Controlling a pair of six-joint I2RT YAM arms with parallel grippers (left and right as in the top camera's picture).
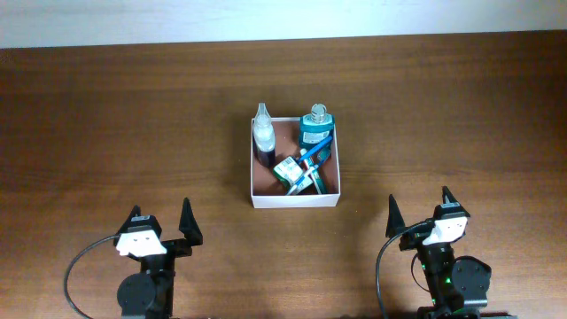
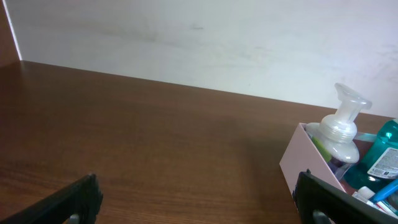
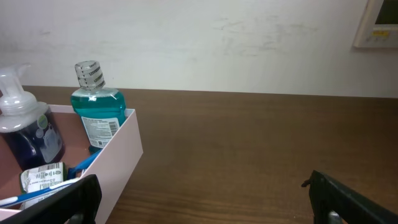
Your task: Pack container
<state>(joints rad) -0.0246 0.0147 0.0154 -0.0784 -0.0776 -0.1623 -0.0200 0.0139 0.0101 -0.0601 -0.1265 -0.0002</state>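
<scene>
Left jaws and right jaws spread, empty. Container (image 1: pixel 294 200) ahead, between them, on tabletop (image 1: pixel 106 124); teal bottle (image 1: pixel 316 133) and pump bottle (image 1: pixel 264 140) inside.

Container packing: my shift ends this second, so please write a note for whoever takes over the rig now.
Left gripper: fingers open, empty, at the near table edge, apart from the container.
Right gripper: fingers open, empty, also at the near edge.
Container: mid-table, ahead of and between the two arms. Inside it are the teal bottle in the far right corner, the foam pump bottle against the left wall and toothbrushes and a labelled tube toward the front.
Done: those items are in.
Left: no loose item shows on the table, so probably only a final check.
</scene>
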